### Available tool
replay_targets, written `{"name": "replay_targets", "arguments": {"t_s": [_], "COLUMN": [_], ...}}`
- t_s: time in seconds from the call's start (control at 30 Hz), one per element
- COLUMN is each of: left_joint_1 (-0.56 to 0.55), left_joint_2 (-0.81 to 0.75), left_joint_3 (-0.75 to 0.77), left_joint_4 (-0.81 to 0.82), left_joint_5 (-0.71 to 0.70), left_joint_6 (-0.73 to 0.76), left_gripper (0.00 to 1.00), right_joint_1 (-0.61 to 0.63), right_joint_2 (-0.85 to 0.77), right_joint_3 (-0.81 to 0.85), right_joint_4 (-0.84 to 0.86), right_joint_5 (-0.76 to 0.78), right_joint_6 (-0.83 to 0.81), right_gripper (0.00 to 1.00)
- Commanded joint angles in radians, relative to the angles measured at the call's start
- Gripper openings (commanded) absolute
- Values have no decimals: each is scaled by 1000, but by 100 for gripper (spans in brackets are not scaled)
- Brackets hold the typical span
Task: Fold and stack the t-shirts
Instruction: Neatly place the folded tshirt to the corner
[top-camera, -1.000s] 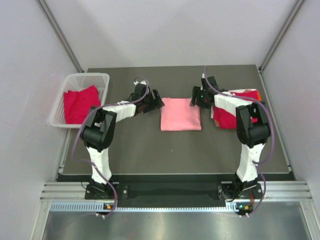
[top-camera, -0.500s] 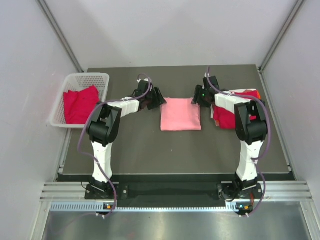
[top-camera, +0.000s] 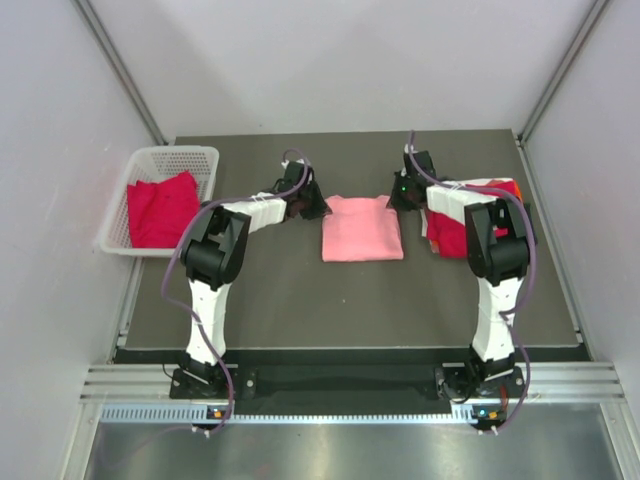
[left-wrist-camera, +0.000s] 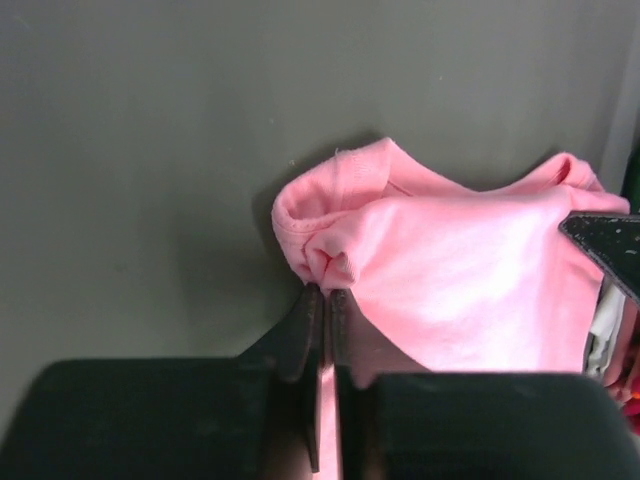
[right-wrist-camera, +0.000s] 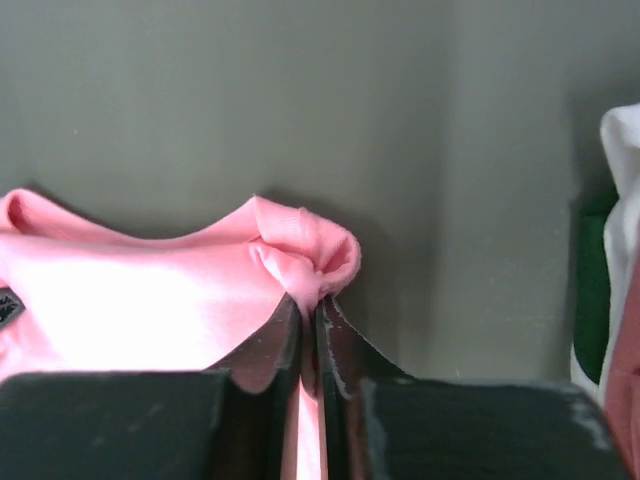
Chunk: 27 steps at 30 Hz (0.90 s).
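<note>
Lying flat near the middle of the table (top-camera: 350, 300), the pink tee (top-camera: 362, 232) is folded into a near-square. Its slightly longer axis runs left to right, and its edges sit about square to the table's edges.

The left gripper (left-wrist-camera: 325, 300) is at the tee's far-left corner. Its jaws are pressed together on a small bunched pinch of pink cloth. The right gripper (right-wrist-camera: 308, 305) is at the far-right corner, clamped on a puckered fold of the same tee. Both arms reach in from the sides, so the two grippers face each other across the far edge.

The overhead view shows the whole layout. A white basket (top-camera: 168, 158) sits at the table's left edge with a red tee (top-camera: 158, 212) crumpled inside. A pile (top-camera: 452, 240) of red cloth with orange and white at its edges lies just right of the pink tee, partly under the right arm. That view is too small to show whether the jaws grip anything.

The wrist views settle that: each shows cloth caught between nearly touching fingers, and the far edge rising and sagging between the two pinches. The right wrist view also catches white cloth and a strip of green at its right margin, though what the green belongs to cannot be told.
</note>
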Motion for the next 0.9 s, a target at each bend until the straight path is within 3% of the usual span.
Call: {"name": "replay_targets", "arguments": {"t_s": [0.0, 0.27, 0.5, 0.87], "left_joint_1": [-12, -18, -67, -300], "left_joint_2": [-14, -159, -386, -728], "left_joint_3": [16, -110, -252, -355], "left_joint_4": [-1, 80, 97, 76], "left_joint_5": [-4, -19, -74, -301], "left_joint_6": [4, 15, 21, 37], "left_gripper": [1, 0, 0, 0], "right_joint_1": [18, 19, 29, 30], "right_joint_2": [-24, -219, -428, -891], "right_joint_3": [15, -97, -223, -433], "right_joint_4": [21, 57, 51, -44], "right_joint_5": [-16, -52, -83, 12], "right_joint_6": [-29, -44, -47, -40], "right_gripper": [1, 0, 0, 0]}}
